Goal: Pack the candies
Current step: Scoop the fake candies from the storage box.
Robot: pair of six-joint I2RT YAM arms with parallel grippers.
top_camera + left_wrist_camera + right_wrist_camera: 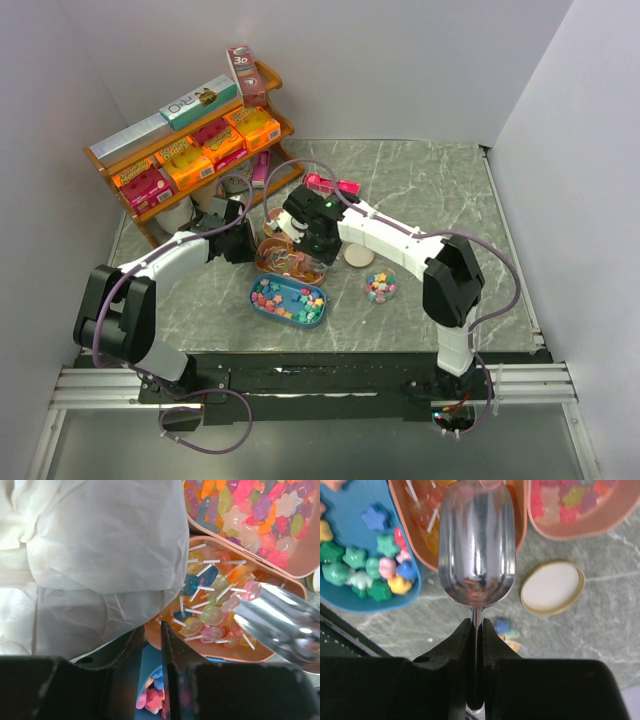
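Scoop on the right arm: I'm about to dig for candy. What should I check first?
1. Right gripper firm on the scoop: ok, fingers clamped on the handle.
2. Scoop bowl empty: ok, only reflections inside.
3. Scoop above loose candies: not ok, the bowl is over the lollipop tray.
4. Left gripper holding the white bag: cannot tell, the bag's edge sits at the fingertips but a gap shows between them.
5. Bag mouth open for pouring: cannot tell, only crumpled sides show.
6. Lid out of the way: ok, flat on the table beside the trays.
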